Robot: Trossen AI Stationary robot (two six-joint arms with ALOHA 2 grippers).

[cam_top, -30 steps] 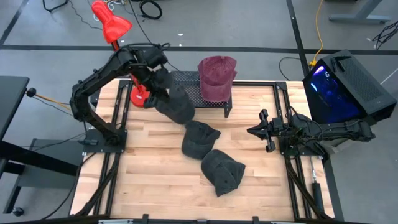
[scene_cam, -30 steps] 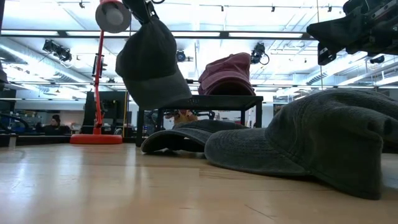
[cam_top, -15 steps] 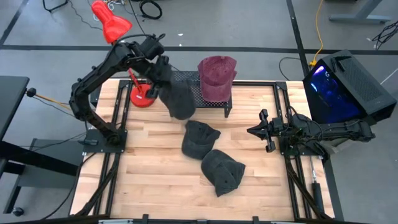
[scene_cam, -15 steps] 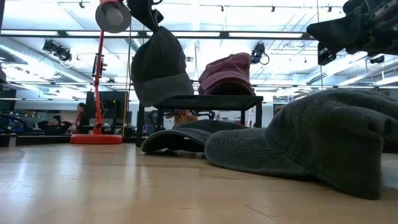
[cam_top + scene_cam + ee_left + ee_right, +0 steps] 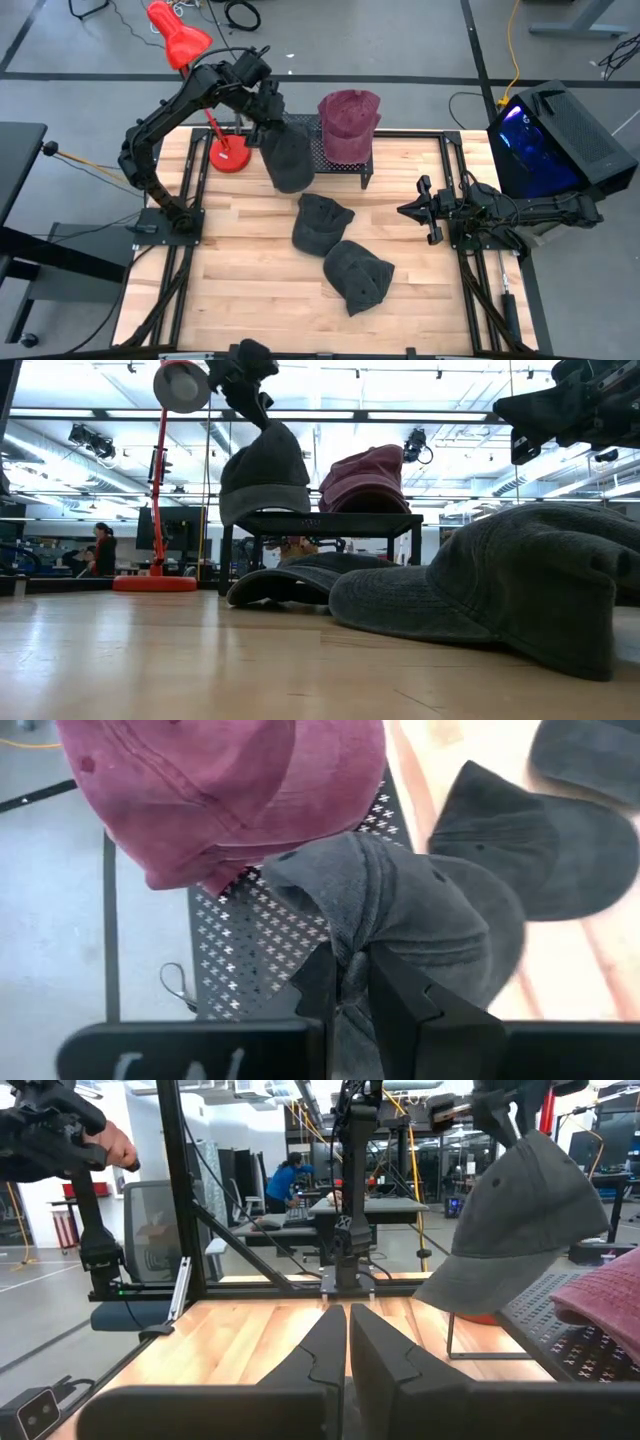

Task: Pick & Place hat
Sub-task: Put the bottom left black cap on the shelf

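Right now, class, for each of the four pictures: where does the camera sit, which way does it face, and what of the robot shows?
High view: overhead, straight down; both arms, left gripper holding the grey hat at the black rack.
Low view: table height, level across; grey hats lie near.
Left wrist view: on left wrist, facing down; its fingers pinch the hat, maroon hat beyond.
Right wrist view: on right wrist, facing across; right gripper shut.
All four share the held hat.

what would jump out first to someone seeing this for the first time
The left pincer dangles a dark grey cap over the black perforated rack at the table's back edge. Beside it on the rack sits a maroon cap, and a red desk lamp stands to the left of the rack.
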